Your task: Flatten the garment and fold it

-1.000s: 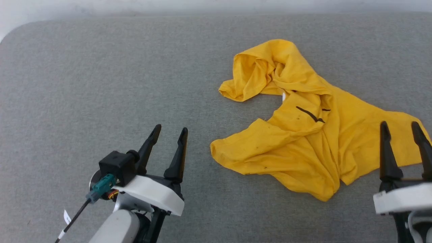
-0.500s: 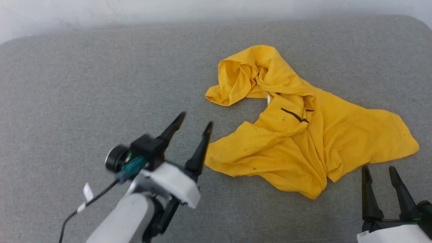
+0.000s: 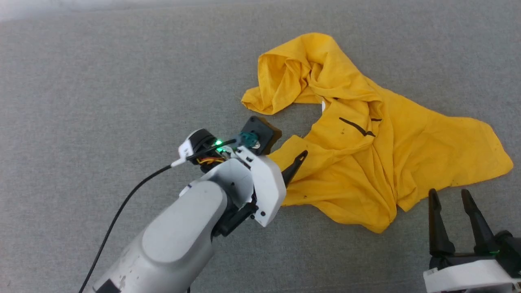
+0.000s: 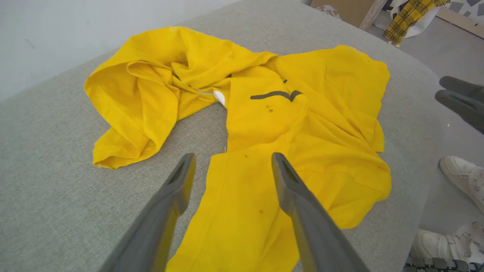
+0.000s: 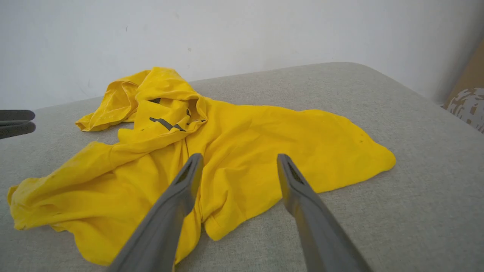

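Just above garment [image 4: 264,124] edge: wide-set left pincer [image 4: 232,158]

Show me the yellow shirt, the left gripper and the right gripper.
yellow shirt [image 3: 411,150], head view, on its crumpled middle.
left gripper [image 4: 232,156], left wrist view, midway between its open fingertips.
right gripper [image 3: 448,192], head view, midway between its open fingertips.

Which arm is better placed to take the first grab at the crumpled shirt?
Left, probably. The left gripper is open with its fingers straddling an edge flap of the garment; the right gripper is open too but stands short of the cloth.
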Robot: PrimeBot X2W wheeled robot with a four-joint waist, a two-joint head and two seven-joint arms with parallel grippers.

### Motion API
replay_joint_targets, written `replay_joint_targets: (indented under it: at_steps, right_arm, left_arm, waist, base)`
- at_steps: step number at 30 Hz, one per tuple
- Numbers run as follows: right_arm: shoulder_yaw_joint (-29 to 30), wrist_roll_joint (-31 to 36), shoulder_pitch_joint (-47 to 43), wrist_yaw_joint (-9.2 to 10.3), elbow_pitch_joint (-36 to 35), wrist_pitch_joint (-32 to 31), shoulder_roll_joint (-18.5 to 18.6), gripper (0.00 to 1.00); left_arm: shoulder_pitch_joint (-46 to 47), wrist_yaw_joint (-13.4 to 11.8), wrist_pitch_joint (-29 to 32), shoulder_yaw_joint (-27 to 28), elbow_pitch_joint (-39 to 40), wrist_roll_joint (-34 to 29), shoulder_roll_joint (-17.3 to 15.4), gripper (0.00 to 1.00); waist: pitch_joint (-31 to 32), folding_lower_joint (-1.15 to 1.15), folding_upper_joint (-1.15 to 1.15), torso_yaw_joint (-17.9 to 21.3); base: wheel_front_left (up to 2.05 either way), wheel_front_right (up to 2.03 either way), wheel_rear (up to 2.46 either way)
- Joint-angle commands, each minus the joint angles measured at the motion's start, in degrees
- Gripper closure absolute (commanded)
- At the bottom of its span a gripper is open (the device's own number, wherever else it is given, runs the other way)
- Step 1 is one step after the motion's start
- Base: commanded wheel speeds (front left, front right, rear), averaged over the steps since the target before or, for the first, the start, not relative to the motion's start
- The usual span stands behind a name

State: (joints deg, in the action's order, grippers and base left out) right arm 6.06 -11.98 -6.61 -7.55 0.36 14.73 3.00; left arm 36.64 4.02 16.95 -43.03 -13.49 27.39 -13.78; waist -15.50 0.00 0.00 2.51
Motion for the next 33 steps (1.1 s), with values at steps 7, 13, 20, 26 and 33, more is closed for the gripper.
replay_joint_targets:
  at_steps: [7, 13, 20, 26, 33]
  right_arm:
    - [-0.9, 0.06, 2.4, 0.06, 0.39, 0.26, -0.12, 0.0]
    - [-0.84, 0.06, 3.19, 0.06, 0.98, 0.27, -0.12, 0.0]
    - [-1.07, -0.25, 3.53, 0.06, 1.19, 0.27, -0.13, 0.0]
    - [-0.41, -0.19, 3.48, 0.06, 1.31, 0.27, -0.13, 0.0]
    - [0.23, 0.64, 3.05, 0.06, 1.37, 0.27, -0.13, 0.0]
  left_arm:
    - [5.54, 1.61, 2.54, -2.05, -8.33, 0.25, 1.97, 0.0]
    - [7.75, 2.16, 4.24, -3.18, -15.32, 0.69, 2.66, 0.0]
    - [7.97, 2.4, 3.62, -3.81, -20.54, 1.22, 3.01, 0.35]
    - [8.37, 2.86, -0.63, -3.79, -21.2, 2.32, 3.55, 1.0]
    - [8.19, 2.19, -7.1, -0.93, -18.64, 4.29, 3.04, 1.0]
  waist:
    - [-2.65, 0.0, 0.0, 1.54]
    - [-3.42, 0.0, 0.0, 2.79]
    - [-3.82, 0.0, 0.0, 3.58]
    - [-3.67, 0.0, 0.0, 2.86]
    - [-2.91, 0.0, 0.0, 0.83]
  base:
    - [0.0, 0.0, 0.0]
    - [0.0, 0.0, 0.0]
    - [0.0, 0.0, 0.0]
    - [0.0, 0.0, 0.0]
    - [0.0, 0.0, 0.0]
